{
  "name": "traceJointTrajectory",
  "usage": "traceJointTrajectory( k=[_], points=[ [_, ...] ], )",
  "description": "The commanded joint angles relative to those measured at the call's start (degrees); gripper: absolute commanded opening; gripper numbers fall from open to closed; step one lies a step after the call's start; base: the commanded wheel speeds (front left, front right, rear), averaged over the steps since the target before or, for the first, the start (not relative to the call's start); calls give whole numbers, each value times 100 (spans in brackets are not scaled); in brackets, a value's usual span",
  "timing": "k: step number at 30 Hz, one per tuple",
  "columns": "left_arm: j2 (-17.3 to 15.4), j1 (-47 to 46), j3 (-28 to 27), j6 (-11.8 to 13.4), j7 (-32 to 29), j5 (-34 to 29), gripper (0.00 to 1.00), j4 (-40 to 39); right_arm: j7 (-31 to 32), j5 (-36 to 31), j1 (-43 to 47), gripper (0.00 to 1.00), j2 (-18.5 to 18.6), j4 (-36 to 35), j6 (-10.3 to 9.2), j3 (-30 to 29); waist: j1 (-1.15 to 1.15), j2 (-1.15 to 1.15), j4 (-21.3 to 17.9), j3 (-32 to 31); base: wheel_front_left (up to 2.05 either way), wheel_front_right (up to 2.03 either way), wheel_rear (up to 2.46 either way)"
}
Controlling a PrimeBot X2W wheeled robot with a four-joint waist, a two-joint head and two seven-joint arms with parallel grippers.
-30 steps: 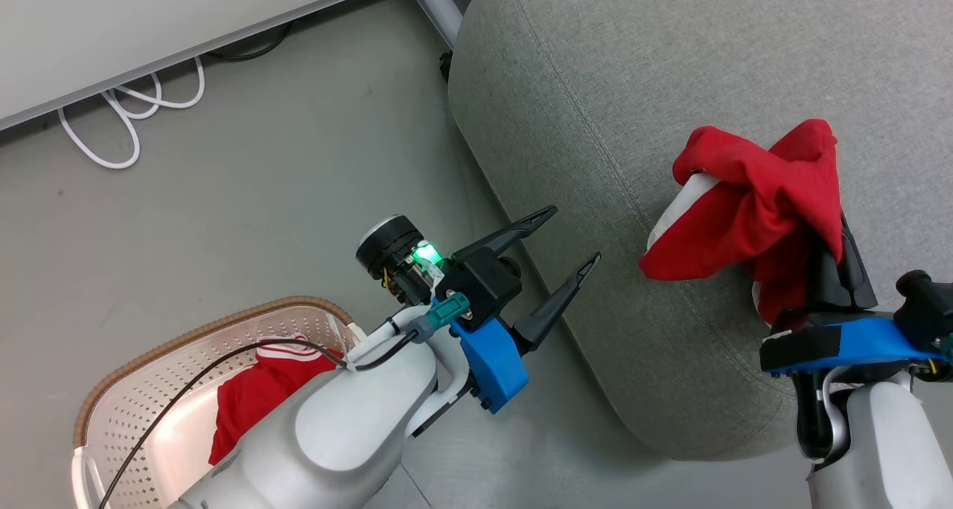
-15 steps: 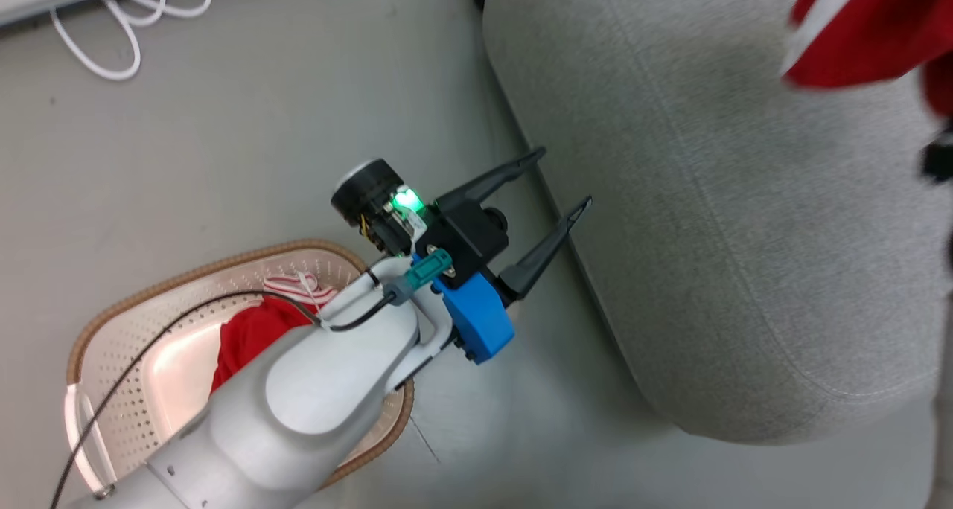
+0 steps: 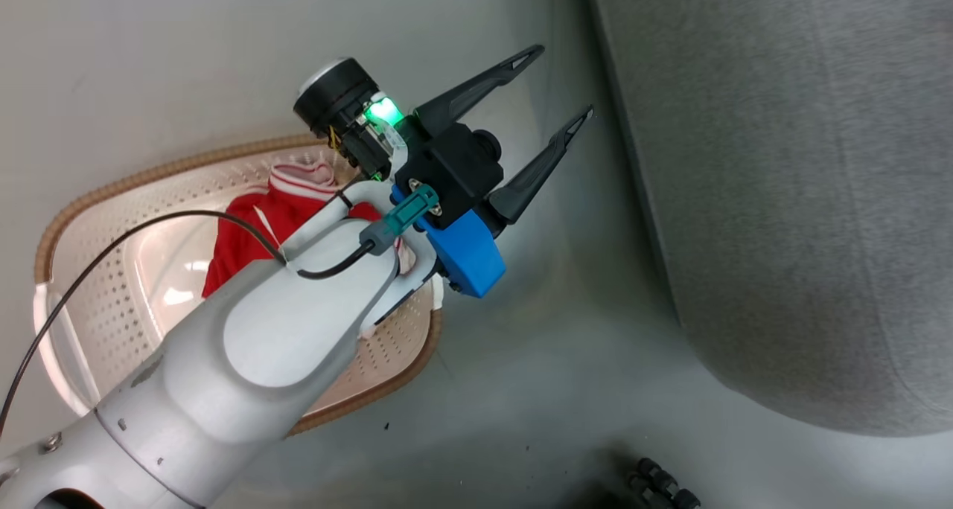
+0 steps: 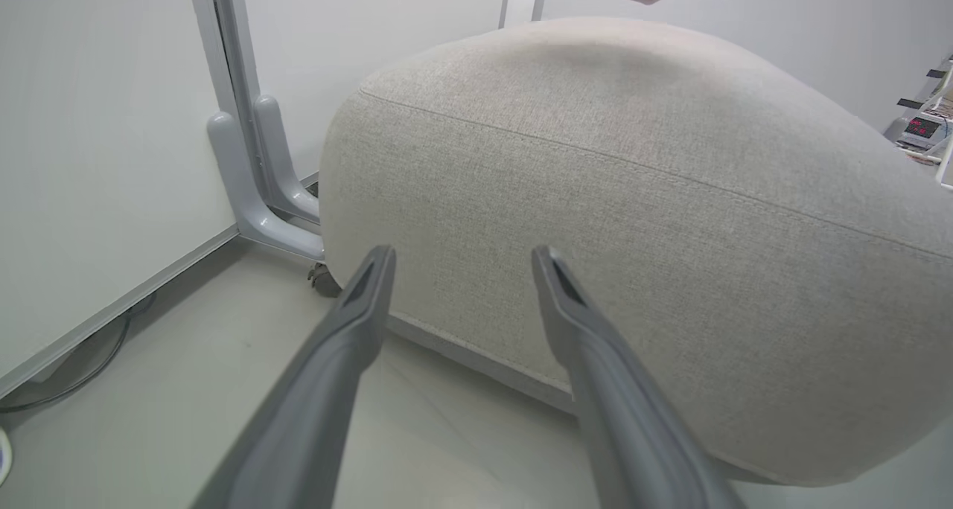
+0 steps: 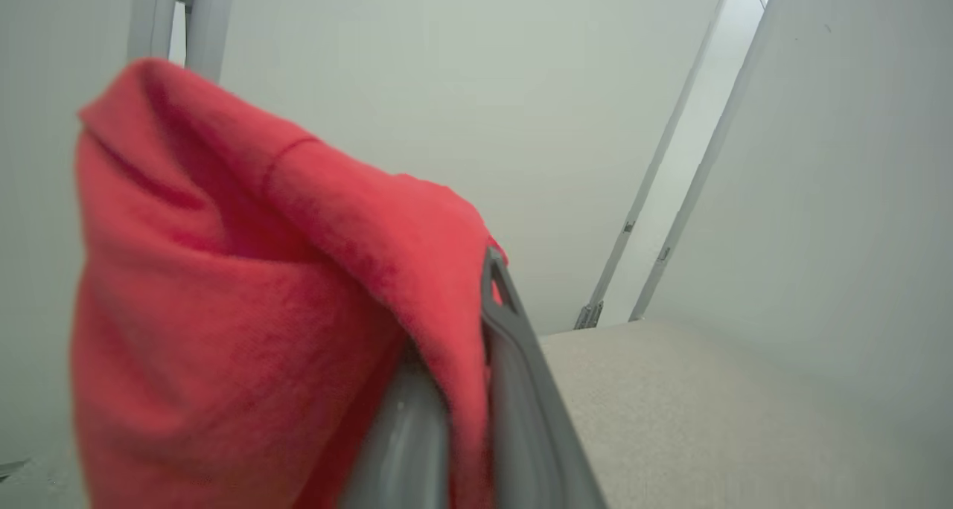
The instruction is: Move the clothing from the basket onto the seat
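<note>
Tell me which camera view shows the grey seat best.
The left wrist view: the seat shows its rounded end, seam and lower edge sharply. The head view gives a blurred side; the right wrist view, a patch beside the red garment.

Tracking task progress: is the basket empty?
No, red clothing with white striped trim lies inside the basket in the head view.

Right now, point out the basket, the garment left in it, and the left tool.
basket (image 3: 97, 323): head view, on its perforated inner wall.
garment (image 3: 231, 256): head view, on its red fabric, below the striped trim.
left tool (image 3: 565, 79): head view, midway between its open fingertips.
</note>
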State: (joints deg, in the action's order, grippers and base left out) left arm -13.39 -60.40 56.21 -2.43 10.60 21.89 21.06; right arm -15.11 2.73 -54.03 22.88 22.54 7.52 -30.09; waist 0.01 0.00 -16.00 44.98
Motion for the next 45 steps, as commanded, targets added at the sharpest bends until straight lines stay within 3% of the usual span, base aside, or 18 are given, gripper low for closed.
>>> traceJointTrajectory(
  k=[1,7,14,15,16,21,32,40,45],
  points=[
    [-33,-86,5,28,-10,-42,100,-40,-8,-46,-54,0,56,168,-6,-93,-1,0,191,282,0,0,0],
    [-59,-125,25,57,35,-59,100,-80,-7,-210,46,0,-104,1103,-5,-412,-1,0,305,451,0,0,0],
    [-105,-26,53,62,73,6,100,6,-7,-200,264,0,-358,1605,-6,-349,-1,0,289,345,0,0,0],
    [-97,-18,57,71,83,14,100,12,-7,-190,296,41,-363,1619,-6,-352,-1,0,287,308,0,0,0],
    [-82,-5,62,77,99,15,100,17,-7,-173,317,100,-367,1567,-6,-365,-1,0,287,266,0,0,0],
    [-40,89,63,104,183,73,100,81,-6,-210,638,100,-479,1278,-6,-267,-1,0,274,-11,0,0,0],
    [53,957,-364,291,456,533,100,504,-7,-444,2325,100,-848,-22,-6,291,-1,0,381,-1548,0,0,0],
    [-86,2003,-1698,578,465,690,100,131,-7,-362,3143,100,-1164,-832,-6,1249,-1,0,705,-2580,0,0,0],
    [-92,2748,-2566,615,466,525,100,-131,-7,-282,3480,100,-1341,-1047,-6,1985,-1,0,944,-3079,0,0,0]
  ],
)
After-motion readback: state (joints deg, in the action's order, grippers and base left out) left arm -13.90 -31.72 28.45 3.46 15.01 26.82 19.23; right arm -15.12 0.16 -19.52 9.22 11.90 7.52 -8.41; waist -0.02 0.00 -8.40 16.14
